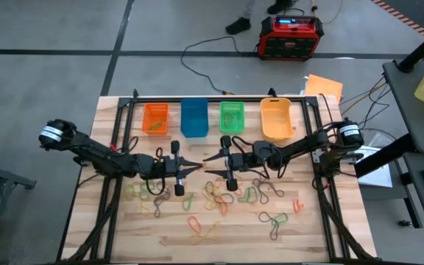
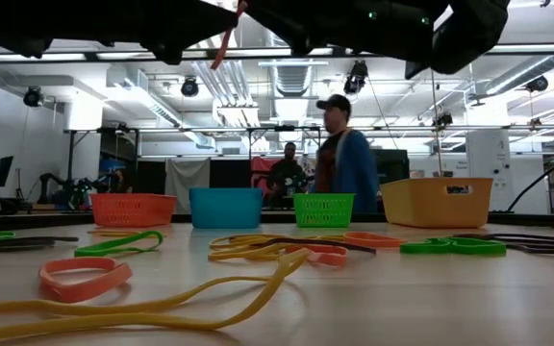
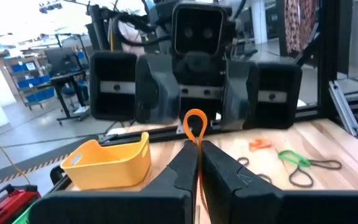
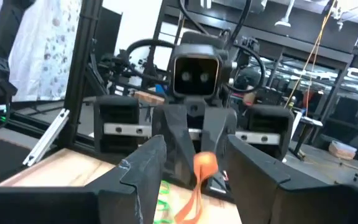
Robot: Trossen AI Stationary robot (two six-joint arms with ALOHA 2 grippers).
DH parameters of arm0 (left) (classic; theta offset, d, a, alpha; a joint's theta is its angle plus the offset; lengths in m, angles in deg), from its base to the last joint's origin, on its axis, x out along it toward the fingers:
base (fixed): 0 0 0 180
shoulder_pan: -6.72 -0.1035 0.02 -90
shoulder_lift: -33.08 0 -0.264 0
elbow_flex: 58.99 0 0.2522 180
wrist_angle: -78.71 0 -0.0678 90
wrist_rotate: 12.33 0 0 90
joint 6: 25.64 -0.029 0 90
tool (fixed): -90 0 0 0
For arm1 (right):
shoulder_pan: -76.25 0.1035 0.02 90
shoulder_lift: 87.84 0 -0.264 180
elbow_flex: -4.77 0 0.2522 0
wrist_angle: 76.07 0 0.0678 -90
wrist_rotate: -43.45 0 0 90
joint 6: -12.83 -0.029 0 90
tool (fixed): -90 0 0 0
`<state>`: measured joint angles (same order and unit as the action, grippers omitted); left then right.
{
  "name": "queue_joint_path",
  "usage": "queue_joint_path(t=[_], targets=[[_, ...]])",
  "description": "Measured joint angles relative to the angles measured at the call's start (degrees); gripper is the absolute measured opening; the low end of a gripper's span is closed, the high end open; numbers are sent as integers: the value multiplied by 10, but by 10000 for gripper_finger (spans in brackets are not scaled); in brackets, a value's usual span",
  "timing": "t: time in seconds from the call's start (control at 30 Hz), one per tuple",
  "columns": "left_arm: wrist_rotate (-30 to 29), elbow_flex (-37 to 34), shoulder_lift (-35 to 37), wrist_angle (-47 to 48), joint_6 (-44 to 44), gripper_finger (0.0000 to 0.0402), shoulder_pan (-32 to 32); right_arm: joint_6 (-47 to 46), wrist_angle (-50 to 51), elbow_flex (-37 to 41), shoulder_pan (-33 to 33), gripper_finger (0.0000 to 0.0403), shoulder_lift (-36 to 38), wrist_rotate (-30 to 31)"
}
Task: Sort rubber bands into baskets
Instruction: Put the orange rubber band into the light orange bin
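Both arms meet above the middle of the table, pointing at each other. My left gripper (image 1: pixel 196 166) (image 3: pixel 197 150) is shut on one orange rubber band (image 3: pixel 194 124) (image 4: pixel 202 168). My right gripper (image 1: pixel 212 165) (image 4: pixel 196 142) is open, its fingers standing on either side of that band's free loop without touching it. Many more rubber bands (image 1: pixel 219 199) (image 2: pixel 258 252) in green, orange, yellow and black lie flat on the wooden table below. The orange (image 1: pixel 155 118), blue (image 1: pixel 193 118), green (image 1: pixel 232 116) and yellow-orange (image 1: pixel 277 118) baskets stand in a row along the far edge. My left gripper pinches the orange band between its two fingers, a little back from one end; a small loop (image 3: pixel 194 119) sticks out past the fingertips. The fingers lie level and point toward the table's right. The band is lifted clear, and its other part (image 2: pixel 227 40) hangs slack below.
A red-and-black box (image 1: pixel 289 37) sits on the floor beyond the far edge. Black frame rails (image 1: pixel 116 132) run along the table's left and right sides. People (image 2: pixel 342 159) stand in the room behind the baskets. Loose bands cover the table's middle and near part.
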<state>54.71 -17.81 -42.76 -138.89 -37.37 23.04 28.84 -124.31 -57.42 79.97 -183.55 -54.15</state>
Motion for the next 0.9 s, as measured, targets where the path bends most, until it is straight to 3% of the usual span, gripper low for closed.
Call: queue_joint_path(t=[0.6,0.9], targets=[[14,0,-27,-50,-13,0,-4,-12,2,0,-12,78,0,0],[12,0,-35,-61,-15,0,-4,-1,9,0,-12,16,0,-28]])
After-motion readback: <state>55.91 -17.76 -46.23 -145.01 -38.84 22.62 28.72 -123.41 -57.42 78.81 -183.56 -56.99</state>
